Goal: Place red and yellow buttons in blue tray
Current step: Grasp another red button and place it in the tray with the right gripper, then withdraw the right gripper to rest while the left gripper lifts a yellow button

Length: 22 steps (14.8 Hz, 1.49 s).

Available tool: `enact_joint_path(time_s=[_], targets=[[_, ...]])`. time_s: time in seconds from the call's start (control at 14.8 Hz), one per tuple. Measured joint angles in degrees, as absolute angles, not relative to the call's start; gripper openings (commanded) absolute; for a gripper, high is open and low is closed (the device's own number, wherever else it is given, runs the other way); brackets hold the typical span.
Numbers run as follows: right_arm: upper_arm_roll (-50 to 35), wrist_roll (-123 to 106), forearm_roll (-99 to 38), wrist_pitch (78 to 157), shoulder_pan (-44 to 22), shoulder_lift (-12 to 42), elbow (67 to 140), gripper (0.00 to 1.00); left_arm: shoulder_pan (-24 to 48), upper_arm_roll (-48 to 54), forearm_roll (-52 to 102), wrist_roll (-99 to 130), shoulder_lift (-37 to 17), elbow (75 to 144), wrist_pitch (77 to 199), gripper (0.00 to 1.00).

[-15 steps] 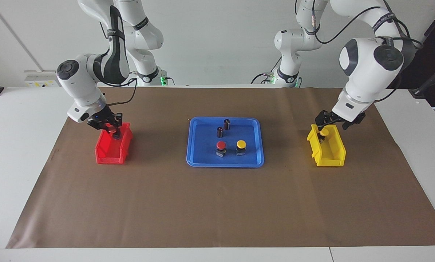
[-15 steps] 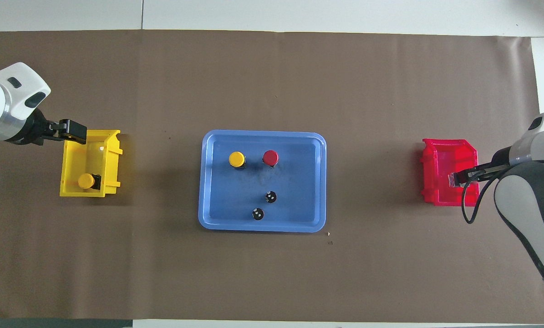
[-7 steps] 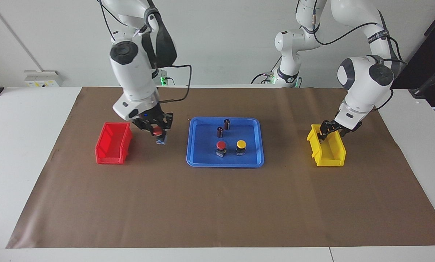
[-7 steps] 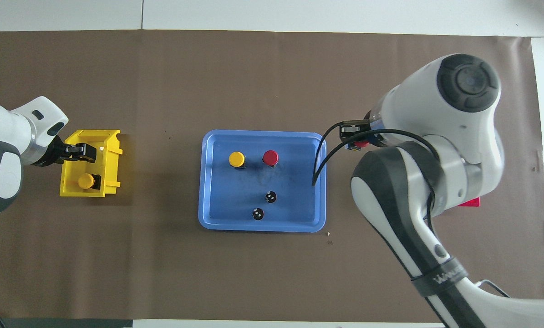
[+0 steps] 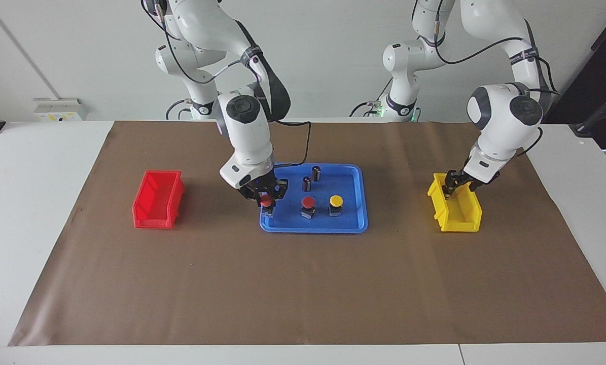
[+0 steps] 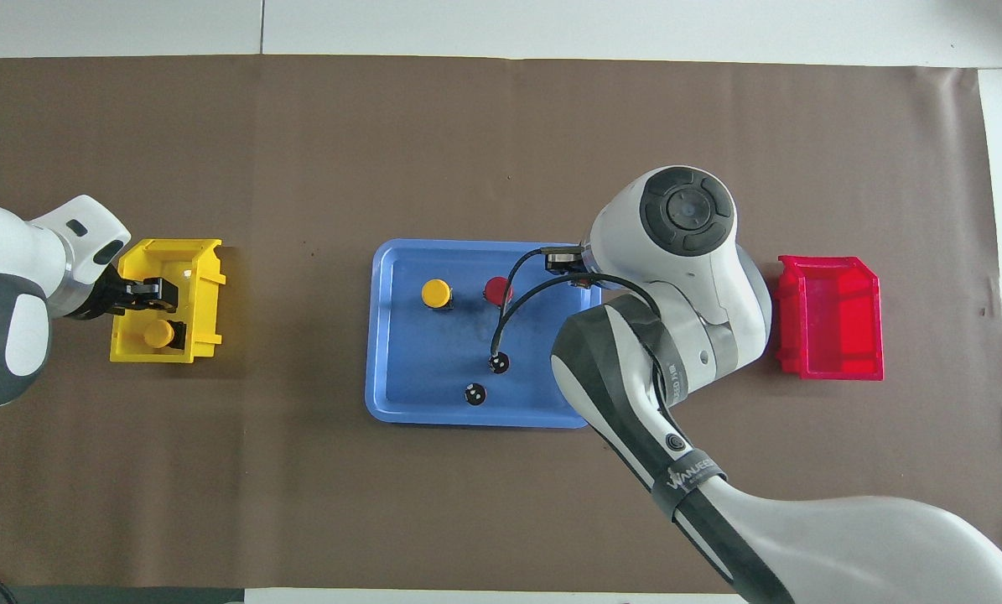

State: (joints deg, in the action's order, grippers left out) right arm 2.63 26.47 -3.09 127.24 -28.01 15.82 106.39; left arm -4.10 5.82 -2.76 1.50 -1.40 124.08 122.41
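Note:
The blue tray (image 5: 313, 229) (image 6: 376, 335) lies mid-table. In it stand a red button (image 5: 308, 203) (image 6: 492, 291) and a yellow button (image 5: 336, 201) (image 6: 436, 293). My right gripper (image 5: 266, 198) is shut on a second red button (image 5: 266, 202) and holds it just over the tray's end toward the right arm; in the overhead view the arm covers it. My left gripper (image 5: 452, 183) (image 6: 150, 291) reaches down into the yellow bin (image 5: 457, 213) (image 6: 203, 302). A second yellow button (image 6: 158, 334) sits in that bin, beside the gripper.
Two dark cylinders with silvery tops (image 5: 316, 172) (image 5: 307, 183) stand in the tray's half nearer the robots. The red bin (image 5: 158, 198) (image 6: 832, 319) stands with nothing in it at the right arm's end. Brown paper covers the table.
My right gripper has lifted the red button out of the red bin and carried it over to the blue tray. My left gripper has sunk lower into the yellow bin.

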Motion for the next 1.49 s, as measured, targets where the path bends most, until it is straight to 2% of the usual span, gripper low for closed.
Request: enact_joint_path(time_s=[0.2, 0.34, 0.41, 0.54, 0.61, 0.68, 0.81, 0.88, 1.01, 1.22, 1.35, 1.49], targets=[[2.64, 26.60, -3.09, 129.26, -28.95, 16.79, 107.33, 0.26, -4.10, 5.83, -2.76, 1.50, -1.34, 125.31, 122.90, 0.70], [2.67, 26.62, -3.09, 129.40, -29.58, 17.15, 107.73, 0.32, -4.10, 5.86, -2.76, 1.50, -1.28, 125.71, 122.94, 0.70], [2.67, 26.62, -3.09, 129.41, -29.93, 17.22, 108.02, 0.51, -4.10, 5.87, -2.76, 1.50, -1.24, 125.90, 122.94, 0.70], [2.67, 26.67, -3.09, 129.42, -30.53, 17.29, 108.60, 0.73, -4.10, 5.88, -2.76, 1.49, -0.97, 126.70, 122.94, 0.68], [2.67, 26.67, -3.09, 129.44, -30.57, 17.29, 108.84, 1.00, -4.10, 5.89, -2.76, 1.48, -0.69, 127.29, 122.94, 0.65], [2.78, 26.67, -3.09, 129.44, -30.55, 17.30, 108.94, 1.00, -4.10, 5.89, -2.76, 1.48, -0.39, 127.85, 122.94, 0.53], [3.20, 26.67, -3.09, 129.42, -30.23, 17.13, 108.49, 1.00, -4.10, 5.90, -2.76, 1.48, 0.04, 128.53, 122.94, 0.07], [3.48, 26.67, -3.08, 128.69, -29.71, 16.77, 107.56, 1.00, -4.10, 5.90, -2.76, 1.48, 0.14, 128.66, 122.94, 0.01], [3.88, 26.67, -3.03, 121.75, -26.77, 15.21, 102.71, 1.00, -4.10, 5.91, -2.76, 1.47, 0.20, 128.69, 123.04, 0.02], [4.26, 22.86, -2.93, 103.90, -17.75, 11.11, 92.42, 1.00, -4.15, 5.90, -2.76, 1.48, 0.18, 127.85, 124.96, 0.01], [4.44, 17.88, -2.93, 94.26, -10.74, 7.66, 88.11, 1.00, -4.16, 5.88, -2.76, 1.47, -0.20, 124.20, 124.70, 0.01], [4.58, 10.96, -2.93, 87.75, -4.13, 3.53, 86.46, 1.00, -4.16, 5.92, -3.10, 1.45, -1.23, 117.38, 120.53, 0.01]])
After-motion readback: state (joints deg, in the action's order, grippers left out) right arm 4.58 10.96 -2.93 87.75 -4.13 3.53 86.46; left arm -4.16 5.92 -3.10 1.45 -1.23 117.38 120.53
